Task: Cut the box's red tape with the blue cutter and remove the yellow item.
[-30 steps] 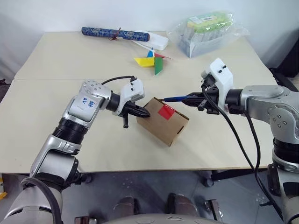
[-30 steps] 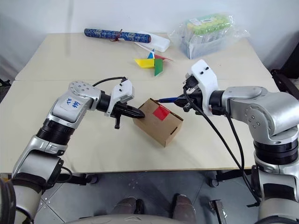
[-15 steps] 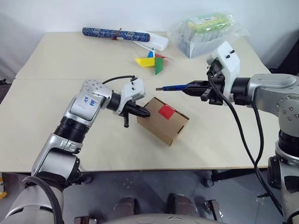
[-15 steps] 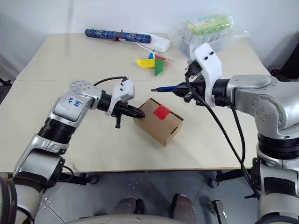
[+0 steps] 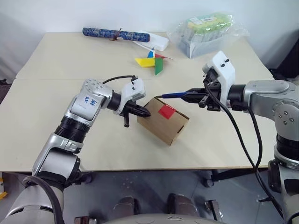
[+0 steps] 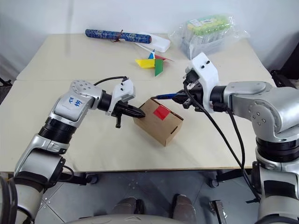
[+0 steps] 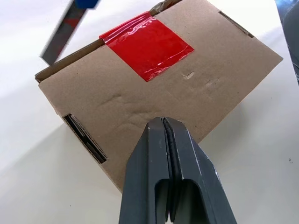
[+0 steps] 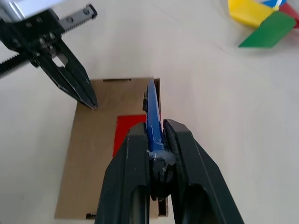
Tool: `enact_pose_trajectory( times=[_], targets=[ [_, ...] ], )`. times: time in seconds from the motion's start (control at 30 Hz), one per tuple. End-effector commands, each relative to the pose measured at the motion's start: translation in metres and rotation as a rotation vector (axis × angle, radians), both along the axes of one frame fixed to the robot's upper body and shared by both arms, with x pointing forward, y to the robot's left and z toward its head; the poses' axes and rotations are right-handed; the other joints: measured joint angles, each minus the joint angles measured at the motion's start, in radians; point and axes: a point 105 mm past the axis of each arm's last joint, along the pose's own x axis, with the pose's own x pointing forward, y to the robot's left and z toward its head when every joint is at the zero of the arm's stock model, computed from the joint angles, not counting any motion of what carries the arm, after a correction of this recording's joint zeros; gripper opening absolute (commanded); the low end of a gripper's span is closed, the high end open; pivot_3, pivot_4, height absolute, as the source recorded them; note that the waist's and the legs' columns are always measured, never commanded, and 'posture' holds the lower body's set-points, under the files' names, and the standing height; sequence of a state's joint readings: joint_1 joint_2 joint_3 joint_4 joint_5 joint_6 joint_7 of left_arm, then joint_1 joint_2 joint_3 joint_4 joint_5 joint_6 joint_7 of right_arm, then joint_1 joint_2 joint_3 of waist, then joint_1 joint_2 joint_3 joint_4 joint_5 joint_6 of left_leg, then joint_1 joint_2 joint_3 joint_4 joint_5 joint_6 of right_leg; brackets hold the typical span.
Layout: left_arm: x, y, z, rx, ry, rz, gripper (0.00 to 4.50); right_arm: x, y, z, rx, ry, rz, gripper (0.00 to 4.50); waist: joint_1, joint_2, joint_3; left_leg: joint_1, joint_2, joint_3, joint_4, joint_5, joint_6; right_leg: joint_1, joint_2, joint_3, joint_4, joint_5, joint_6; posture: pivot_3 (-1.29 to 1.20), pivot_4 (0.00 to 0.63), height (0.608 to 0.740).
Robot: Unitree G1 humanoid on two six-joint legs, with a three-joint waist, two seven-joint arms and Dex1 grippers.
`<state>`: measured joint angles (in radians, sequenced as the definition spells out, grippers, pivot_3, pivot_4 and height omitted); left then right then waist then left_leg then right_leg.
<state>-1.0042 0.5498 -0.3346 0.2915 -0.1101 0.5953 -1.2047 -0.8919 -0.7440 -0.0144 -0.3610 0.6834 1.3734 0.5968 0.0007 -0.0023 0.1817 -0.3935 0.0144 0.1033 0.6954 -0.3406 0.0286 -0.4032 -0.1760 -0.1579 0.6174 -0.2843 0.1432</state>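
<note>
Right gripper (image 5: 192, 97): dropped back from its raised position toward the box (image 5: 163, 122).
Blue cutter (image 5: 172, 95): tip again just above the box's far edge.

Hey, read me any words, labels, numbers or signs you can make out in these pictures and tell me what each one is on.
White sticker on the left forearm: blue handwritten marks, too small to read.
Green label on the plastic-wrapped tray: print too blurred to read.
Dark-blue patterned roll: a pattern, no legible text.
Box and red tape: no writing.

Matt brown cardboard box (image 5: 163, 120), glossy crinkled red tape (image 7: 146, 45), smooth matt cream table (image 5: 60, 65)
</note>
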Motion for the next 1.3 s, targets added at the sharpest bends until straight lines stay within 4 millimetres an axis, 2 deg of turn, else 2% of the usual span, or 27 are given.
enact_pose_trajectory(
  times=[0.03, 0.77, 1.03, 1.3],
  targets=[
    [0.001, 0.0, -0.002, 0.023, 0.003, 0.008, 0.0, -0.001, -0.004, 0.007, -0.013, -0.053, -0.011, 0.19, 0.0, 0.0, 0.0, 0.0, 0.0, 0.0, 0.0, 0.0, 0.0, 0.0, 0.0, 0.0, 0.0, 0.0, 0.0, 0.0, 0.15, 0.74],
    [0.0, 0.0, -0.002, 0.019, 0.004, 0.01, 0.0, 0.001, -0.022, -0.005, -0.047, -0.03, -0.071, 0.19, 0.001, 0.0, 0.0, 0.0, 0.0, 0.0, 0.002, 0.0, 0.0, 0.0, 0.0, 0.0, 0.001, 0.0, 0.0, 0.0, 0.15, 0.74],
    [-0.001, 0.001, -0.003, 0.019, 0.005, 0.01, 0.0, -0.003, -0.021, -0.008, -0.068, -0.022, -0.053, 0.19, 0.001, 0.0, 0.0, -0.001, 0.0, 0.0, 0.002, 0.0, 0.0, 0.0, 0.0, 0.0, 0.001, 0.0, 0.0, 0.0, 0.15, 0.74],
    [-0.001, 0.001, -0.009, 0.055, 0.036, 0.018, 0.0, -0.01, -0.01, 0.003, -0.105, -0.019, 0.011, 0.19, 0.0, 0.0, 0.0, -0.001, 0.0, -0.001, 0.002, 0.0, 0.0, 0.0, 0.0, 0.0, 0.001, 0.0, 0.0, 0.0, 0.15, 0.74]
  ],
)
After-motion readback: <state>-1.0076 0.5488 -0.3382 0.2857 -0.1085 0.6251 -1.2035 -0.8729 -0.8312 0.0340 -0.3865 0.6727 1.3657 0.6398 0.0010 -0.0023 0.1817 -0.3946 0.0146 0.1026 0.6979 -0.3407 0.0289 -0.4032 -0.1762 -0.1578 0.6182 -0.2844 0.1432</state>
